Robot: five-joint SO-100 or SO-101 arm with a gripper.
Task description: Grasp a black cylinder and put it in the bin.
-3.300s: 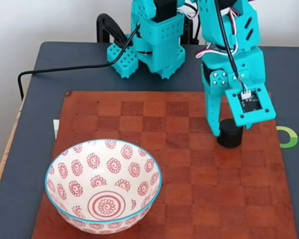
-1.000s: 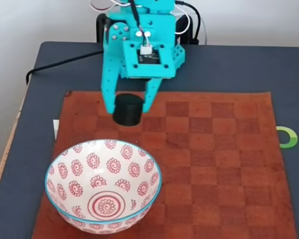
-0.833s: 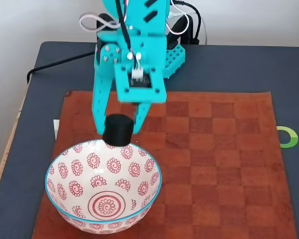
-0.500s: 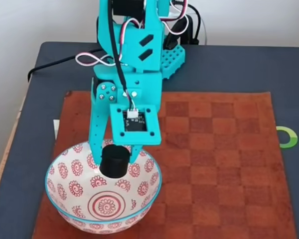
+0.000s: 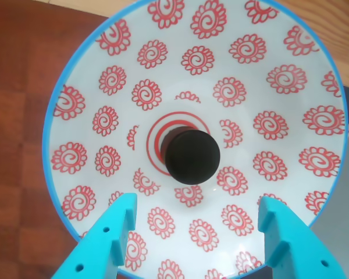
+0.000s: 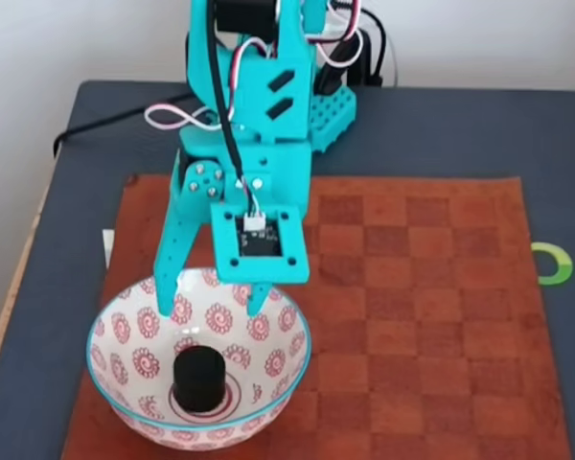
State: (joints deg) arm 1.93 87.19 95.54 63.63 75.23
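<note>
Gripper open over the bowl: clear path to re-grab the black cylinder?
Probably yes. The gripper hangs open above the bin, and the black cylinder stands upright at its centre with nothing over it.

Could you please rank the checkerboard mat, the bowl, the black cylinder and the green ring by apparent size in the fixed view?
1. checkerboard mat
2. bowl
3. black cylinder
4. green ring

bin point(image 5: 75, 70) rim cropped, finger bases cut off below
</note>
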